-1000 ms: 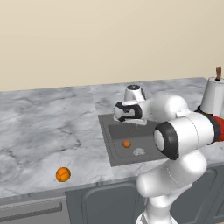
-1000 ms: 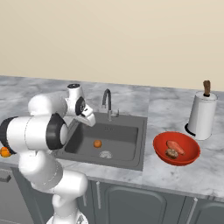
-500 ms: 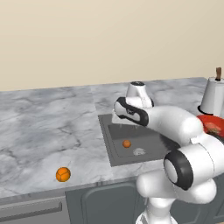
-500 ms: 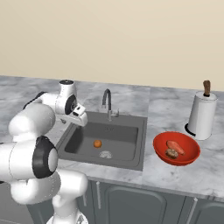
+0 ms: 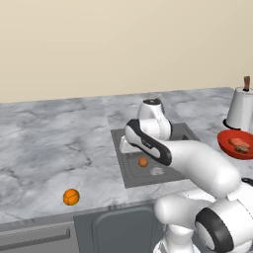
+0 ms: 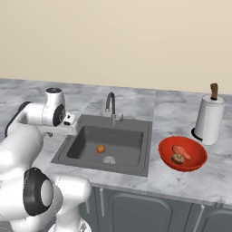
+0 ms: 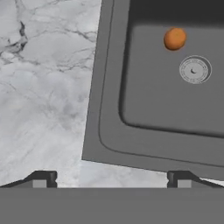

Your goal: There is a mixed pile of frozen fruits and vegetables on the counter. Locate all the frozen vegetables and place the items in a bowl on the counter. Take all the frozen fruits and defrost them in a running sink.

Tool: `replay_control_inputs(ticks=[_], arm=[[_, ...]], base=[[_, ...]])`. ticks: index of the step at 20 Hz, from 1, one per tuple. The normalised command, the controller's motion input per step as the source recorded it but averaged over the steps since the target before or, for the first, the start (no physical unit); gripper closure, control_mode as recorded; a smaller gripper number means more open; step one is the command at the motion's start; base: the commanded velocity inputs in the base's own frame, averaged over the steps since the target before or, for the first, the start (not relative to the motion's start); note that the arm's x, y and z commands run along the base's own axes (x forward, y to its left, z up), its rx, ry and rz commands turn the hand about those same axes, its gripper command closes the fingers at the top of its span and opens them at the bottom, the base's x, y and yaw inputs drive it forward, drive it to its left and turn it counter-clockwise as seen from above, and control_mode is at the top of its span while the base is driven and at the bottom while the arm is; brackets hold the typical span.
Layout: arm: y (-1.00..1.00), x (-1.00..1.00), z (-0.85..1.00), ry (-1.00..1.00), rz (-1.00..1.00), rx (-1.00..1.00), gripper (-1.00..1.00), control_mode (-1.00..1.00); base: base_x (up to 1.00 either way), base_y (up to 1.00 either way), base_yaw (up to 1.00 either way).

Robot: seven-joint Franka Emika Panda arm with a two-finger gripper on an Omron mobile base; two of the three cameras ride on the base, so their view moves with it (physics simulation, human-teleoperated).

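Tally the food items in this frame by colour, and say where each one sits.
Orange balls: 2, one in the sink and one on the counter
Reddish oblong piece: 1, in the red bowl
Brown-beige round piece: 1, in the red bowl
Total: 4 food items

A plain kitchen corner, evenly lit.
A bare beige wall (image 6: 136, 41) is running behind; dark grey cabinet doors (image 6: 136, 213) are standing closed below.
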Motion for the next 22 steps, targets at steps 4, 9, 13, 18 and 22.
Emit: replay_control_inputs(ticks=[4, 9, 13, 18, 22], arm=[[0.52, -0.18, 0.12, -0.12, 0.09, 0.02, -1.0, -1.0], [0.63, -0.25, 0.11, -0.04, 0.27, -0.03, -1.0, -1.0], [0.64, -0.18, 0.07, 0.01, 0.39, -0.1, -1.0, -1.0], [0.68, -0.25, 0.03, 0.06, 0.35, -0.15, -1.0, -1.0], [0.73, -0.26, 0.0, 0.13, 0.29, -0.15, -1.0, -1.0]], base=[[0.0, 0.0, 0.0], [0.0, 0.0, 0.0], [0.0, 0.0, 0.0], [0.0, 0.0, 0.0], [0.0, 0.0, 0.0]])
